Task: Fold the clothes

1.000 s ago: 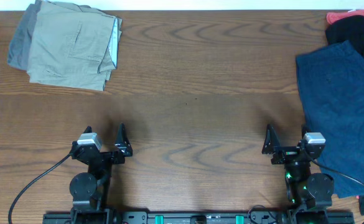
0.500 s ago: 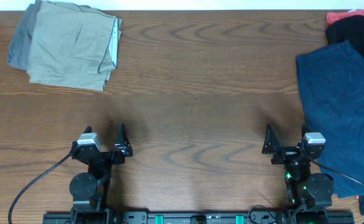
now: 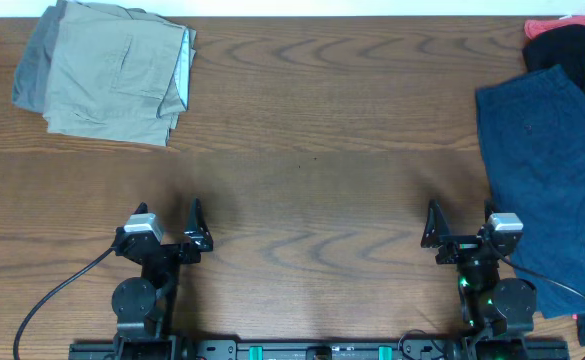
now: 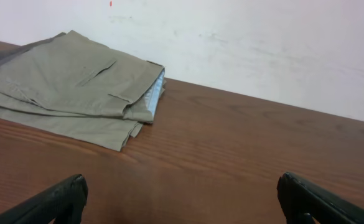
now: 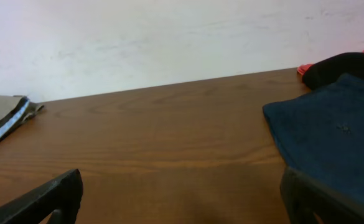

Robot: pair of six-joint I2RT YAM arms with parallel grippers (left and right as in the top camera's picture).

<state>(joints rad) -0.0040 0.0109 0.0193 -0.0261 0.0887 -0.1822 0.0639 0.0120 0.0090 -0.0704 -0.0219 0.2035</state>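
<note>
Both empty & spread wide, we note: left gripper (image 4: 182, 186), right gripper (image 5: 180, 183), at near side of table (image 3: 312, 130). Khaki shorts (image 3: 117, 85) lie folded far-left atop grey pair (image 3: 30, 72); navy pair (image 3: 547, 170) far-right, by black pair (image 3: 572, 50).

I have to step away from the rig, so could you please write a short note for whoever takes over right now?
Left tool and right tool: both open, empty, near the front edge of the table.
Khaki pair: folded, far left corner, lying on a grey garment.
Navy pair: spread out at the right edge, with a black garment and a red garment behind it.
Done: khaki pair folded.
Left: navy, black and red, not yet folded.
</note>
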